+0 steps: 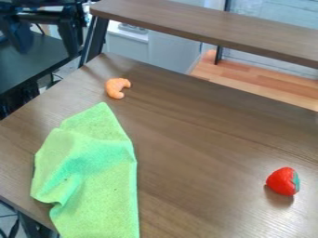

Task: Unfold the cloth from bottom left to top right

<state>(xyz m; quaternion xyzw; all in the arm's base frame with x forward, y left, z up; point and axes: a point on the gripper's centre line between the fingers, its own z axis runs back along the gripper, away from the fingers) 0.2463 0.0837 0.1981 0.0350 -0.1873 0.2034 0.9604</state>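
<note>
Cloth [109,190] lay rumpled on left of worktop [199,186]. Judged light, limp, not fragile; nap likely gave good grip. Best hold: loose lower-left edge, shallow pinch, since deep grab risked bunching layers. Jaws: open and empty.

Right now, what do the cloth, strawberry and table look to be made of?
Cloth: matte fabric, likely microfiber, going by its fuzzy surface and soft folds.
Strawberry: probably plastic or rubber, smooth, judging by its even red surface and faint sheen.
Table: wood or wood-look laminate, satin, from its streaked grain and soft glare.
</note>
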